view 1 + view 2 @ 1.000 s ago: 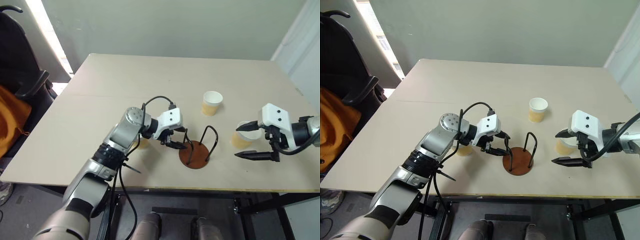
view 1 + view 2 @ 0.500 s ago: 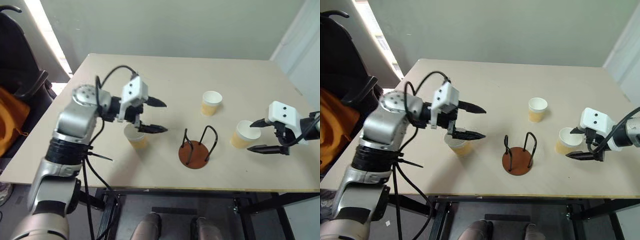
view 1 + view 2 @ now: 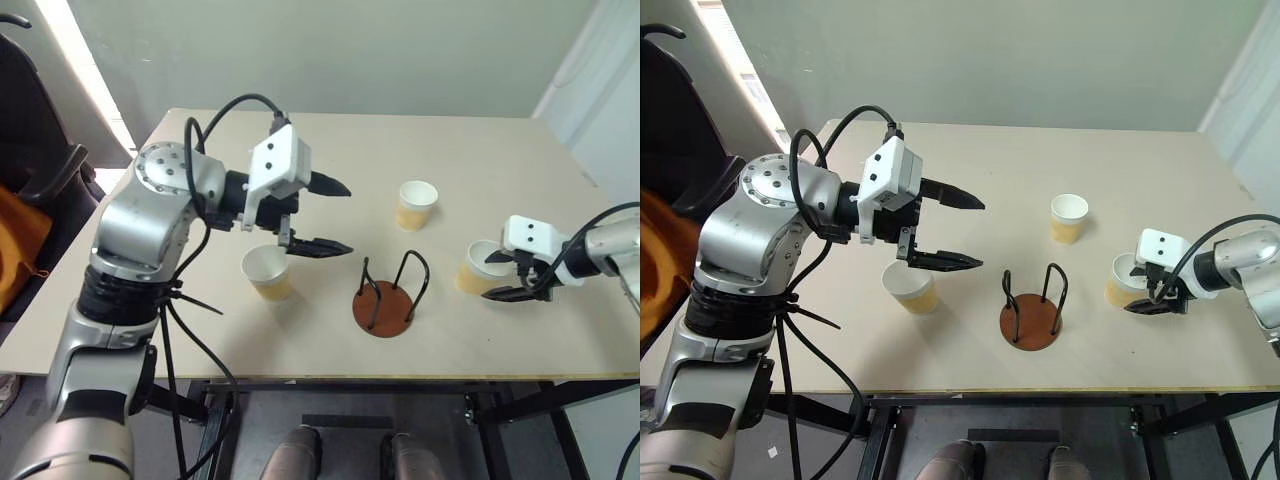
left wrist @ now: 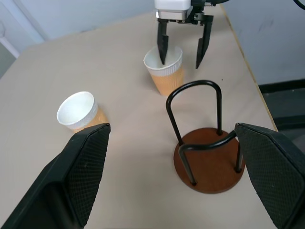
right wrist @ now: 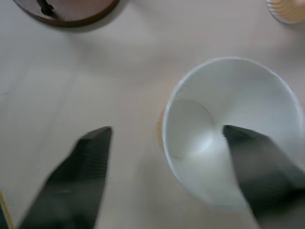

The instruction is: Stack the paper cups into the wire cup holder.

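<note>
**Right gripper straddles the wall of one cup; left gripper hangs open and empty**

Right gripper [image 3: 1145, 291] sits at the right edge of the head-camera frame, low over the table [image 3: 200, 330]. Its fingers are partly spread around the wall of the right-hand paper cup [image 3: 472, 272]: the left wrist view shows one finger dipped inside the rim and the other outside it. Whether the fingers press on the wall cannot be told. That cup stands upright on the table.

Left gripper [image 3: 335, 217] is in the upper middle of the frame, above the table, pointing toward the right side. Its two black fingers are spread wide and hold nothing.

Below that gripper, left of centre, a second paper cup [image 3: 267, 273] stands upright with its mouth open. A third cup [image 3: 415, 204] stands upright above and right of centre, well apart from the other two.

Between the left and right cups, near the lower middle, stands the wire cup holder [image 3: 385, 302]: a reddish-brown disc with black wire loops rising from it. No cup is in it.
</note>
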Controlling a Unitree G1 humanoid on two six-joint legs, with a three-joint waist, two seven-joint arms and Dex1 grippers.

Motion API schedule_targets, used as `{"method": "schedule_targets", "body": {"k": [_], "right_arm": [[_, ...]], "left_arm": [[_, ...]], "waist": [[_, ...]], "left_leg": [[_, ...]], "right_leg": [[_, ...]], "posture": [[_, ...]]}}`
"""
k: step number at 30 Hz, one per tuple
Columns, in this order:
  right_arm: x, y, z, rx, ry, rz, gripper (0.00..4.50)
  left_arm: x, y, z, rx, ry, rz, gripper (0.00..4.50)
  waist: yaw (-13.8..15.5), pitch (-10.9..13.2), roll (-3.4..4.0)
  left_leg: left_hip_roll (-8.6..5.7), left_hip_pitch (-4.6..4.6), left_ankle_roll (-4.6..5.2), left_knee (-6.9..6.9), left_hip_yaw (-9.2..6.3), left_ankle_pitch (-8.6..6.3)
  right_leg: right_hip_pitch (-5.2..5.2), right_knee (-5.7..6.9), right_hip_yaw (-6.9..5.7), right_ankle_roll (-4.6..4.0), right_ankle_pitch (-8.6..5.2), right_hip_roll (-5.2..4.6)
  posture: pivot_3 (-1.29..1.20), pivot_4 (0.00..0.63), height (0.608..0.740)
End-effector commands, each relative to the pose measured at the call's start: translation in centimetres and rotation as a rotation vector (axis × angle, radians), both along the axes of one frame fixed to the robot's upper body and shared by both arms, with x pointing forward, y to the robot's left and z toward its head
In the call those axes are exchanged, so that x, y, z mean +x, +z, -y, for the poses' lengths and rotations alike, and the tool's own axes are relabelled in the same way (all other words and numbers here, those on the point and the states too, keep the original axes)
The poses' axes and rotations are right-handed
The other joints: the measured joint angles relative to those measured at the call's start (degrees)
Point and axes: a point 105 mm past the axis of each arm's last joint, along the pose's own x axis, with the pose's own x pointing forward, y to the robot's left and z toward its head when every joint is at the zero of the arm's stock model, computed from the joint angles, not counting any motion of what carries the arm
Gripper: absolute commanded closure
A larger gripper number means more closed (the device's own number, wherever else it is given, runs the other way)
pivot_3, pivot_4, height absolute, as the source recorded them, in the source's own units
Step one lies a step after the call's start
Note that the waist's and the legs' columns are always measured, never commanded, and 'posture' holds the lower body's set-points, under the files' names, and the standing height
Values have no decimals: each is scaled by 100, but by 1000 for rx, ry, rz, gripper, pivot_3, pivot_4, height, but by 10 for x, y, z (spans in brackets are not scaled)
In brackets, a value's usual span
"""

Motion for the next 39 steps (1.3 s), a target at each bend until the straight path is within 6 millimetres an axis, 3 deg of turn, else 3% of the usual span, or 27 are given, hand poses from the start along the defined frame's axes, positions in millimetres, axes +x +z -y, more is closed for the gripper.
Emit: {"method": "schedule_targets", "body": {"k": [1, 7, 13, 17, 19, 23, 28, 39], "right_arm": [[4, 11, -10, -12, 50, 43, 2382], [3, 19, -15, -79, 109, 72, 4475], [-9, 87, -25, -58, 232, 202, 4475], [-26, 141, -69, 65, 442, 286, 4475], [-32, 150, -83, 76, 518, 301, 4475], [-53, 141, -123, 78, 735, 257, 4475], [-55, 120, -124, 19, 784, 192, 4475], [-54, 104, -131, -20, 829, 147, 4475]], "left_arm": [[-2, 5, -4, 24, 13, 44, 0], [4, 5, -23, 56, 75, 63, 0], [0, 4, -33, 98, 93, 67, 0], [0, 3, -35, 95, 93, 67, 0], [0, 2, -35, 95, 95, 66, 0], [1, 0, -37, 102, 103, 60, 0], [-1, 1, -39, 107, 110, 65, 0], [-11, 2, -42, 96, 88, 49, 0]], "waist": [[-6, 0, 0], [-6, 0, 1], [-9, 4, 6], [-28, 3, 6], [-48, 3, 5], [-76, 3, 5], [-29, 3, 6], [-67, 3, 6]], "left_leg": [[0, 0, 0, 0, -1, 0], [0, 0, 0, -5, -8, 0], [-2, -7, -5, -14, -10, 1], [-1, -3, -17, -34, -10, 6], [4, -1, -19, -36, -14, 7], [4, -4, -44, -35, -21, 22], [-2, -16, -59, -30, -31, 31], [2, -11, -62, -37, -29, 31]], "right_leg": [[0, 0, -1, -4, -1, 0], [-1, 0, -5, -43, -19, 0], [-10, 0, -6, -59, -26, 0], [-19, 3, -8, -72, -34, 1], [-20, 4, -13, -80, -39, 4], [-21, 4, -17, -87, -43, 5], [-23, 2, -18, -89, -44, 3], [-29, 12, -19, -93, -46, 2]], "posture": [[0, 150, 740], [0, 150, 740], [0, 150, 740], [0, 150, 740], [0, 150, 740], [0, 150, 740], [0, 150, 740], [0, 150, 740]]}}
